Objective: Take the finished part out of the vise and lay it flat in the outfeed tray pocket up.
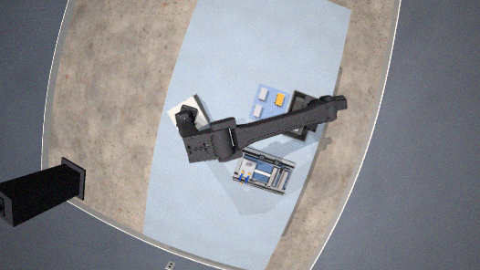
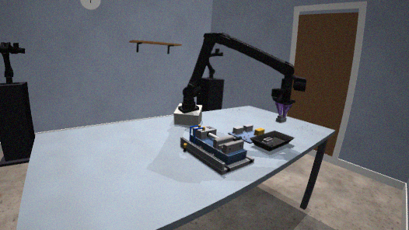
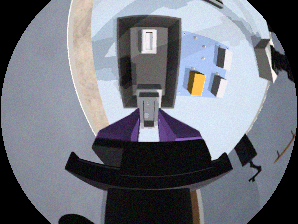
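Observation:
My gripper (image 2: pixel 282 113) hangs high above the far right of the table, pointing down, shut on a small grey part (image 2: pixel 281 118). In the wrist view the purple fingers hold the part (image 3: pixel 149 106) by its upper end, and it hangs straight over the dark outfeed tray (image 3: pixel 149 63). The tray (image 2: pixel 272 140) sits on the table well below the part. A small light grey piece (image 3: pixel 149 39) lies on the tray floor. The vise (image 2: pixel 215 149) stands left of the tray and also shows in the top view (image 1: pixel 264 172).
A light blue plate (image 1: pixel 269 102) carrying two grey blocks and an orange block (image 2: pixel 259 131) lies next to the tray. The arm's white base (image 2: pixel 187 115) stands behind the vise. The table's right edge runs close to the tray.

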`<control>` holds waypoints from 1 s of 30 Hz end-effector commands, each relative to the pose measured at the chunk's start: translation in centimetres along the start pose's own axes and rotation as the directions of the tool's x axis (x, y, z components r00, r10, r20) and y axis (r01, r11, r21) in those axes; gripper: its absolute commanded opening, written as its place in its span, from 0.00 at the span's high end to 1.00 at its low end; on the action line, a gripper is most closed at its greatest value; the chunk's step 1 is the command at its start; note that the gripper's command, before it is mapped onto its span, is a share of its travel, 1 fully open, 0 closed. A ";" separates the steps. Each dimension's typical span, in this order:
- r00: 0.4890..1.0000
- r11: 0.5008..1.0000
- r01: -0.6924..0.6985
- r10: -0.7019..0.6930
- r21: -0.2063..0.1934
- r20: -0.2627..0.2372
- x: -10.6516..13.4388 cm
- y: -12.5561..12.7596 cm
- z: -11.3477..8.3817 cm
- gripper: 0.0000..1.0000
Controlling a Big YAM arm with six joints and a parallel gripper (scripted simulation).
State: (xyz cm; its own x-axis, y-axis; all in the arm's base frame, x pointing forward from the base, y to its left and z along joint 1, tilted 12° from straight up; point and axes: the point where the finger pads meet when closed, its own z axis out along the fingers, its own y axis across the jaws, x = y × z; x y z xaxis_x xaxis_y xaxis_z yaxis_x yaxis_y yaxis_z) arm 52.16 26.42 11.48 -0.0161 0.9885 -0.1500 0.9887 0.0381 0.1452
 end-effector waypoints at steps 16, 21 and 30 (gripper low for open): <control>1.000 0.999 -0.011 0.010 -0.049 -0.024 1.5 1.9 -2.1 1.00; 0.999 0.998 -0.018 0.016 -0.063 -0.032 1.5 2.4 -1.8 1.00; 1.000 1.000 -0.009 0.008 -0.022 -0.008 0.5 1.0 0.6 1.00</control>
State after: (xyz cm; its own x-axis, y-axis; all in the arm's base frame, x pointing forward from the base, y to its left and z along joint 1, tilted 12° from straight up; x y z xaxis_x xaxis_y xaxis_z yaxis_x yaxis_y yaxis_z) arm 52.44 26.59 10.88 -0.0157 0.9888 -0.1485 0.9883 0.0379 0.1480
